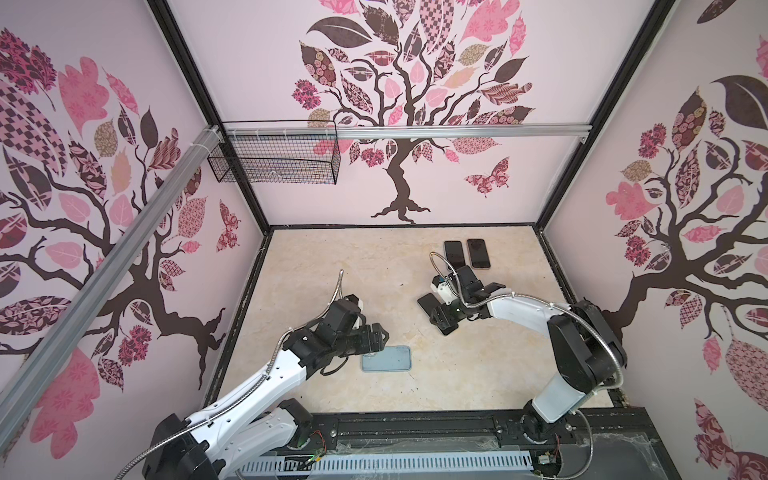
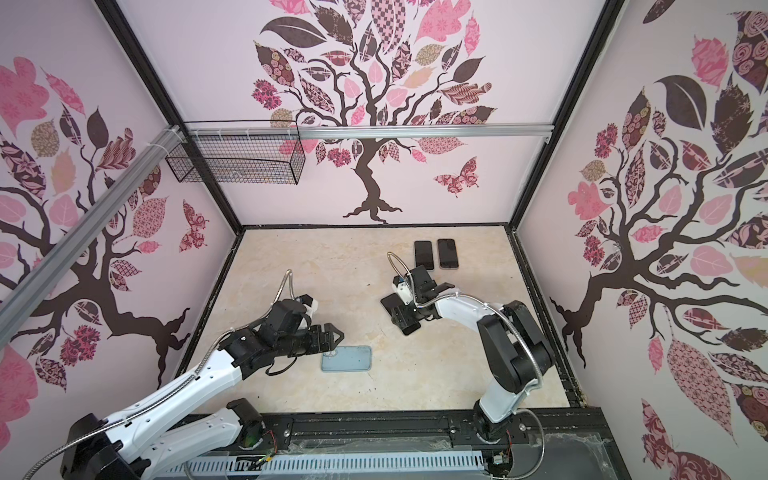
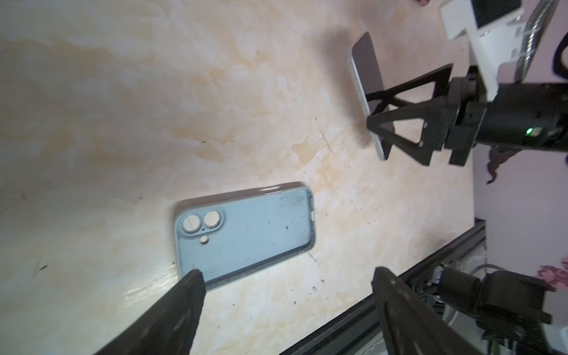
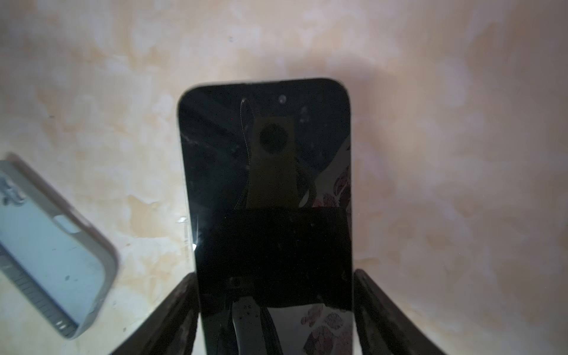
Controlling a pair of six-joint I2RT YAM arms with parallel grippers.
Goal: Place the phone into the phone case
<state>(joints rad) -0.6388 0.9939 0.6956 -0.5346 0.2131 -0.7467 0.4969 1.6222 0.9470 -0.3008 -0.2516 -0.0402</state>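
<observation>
While the right gripper (image 4: pixel 273 276) pinches the black phone (image 4: pixel 267 190) by its long sides, tilted over mid-table, square it to the blue phone case (image 3: pixel 246 233) (open side up, near the front edge of the table (image 1: pixel 332 270)). The left gripper (image 3: pixel 287 272), fingers spread and empty, should brace the case's camera end.

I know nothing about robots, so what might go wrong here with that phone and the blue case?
The right pincer pinches the dark-screened phone only by its slim, smooth edges, so it might slip or swing. The pale blue phone case lies loose on the marbled table, with the open left pincer near it, holding nothing; pressed at an angle, it may slide away.
</observation>
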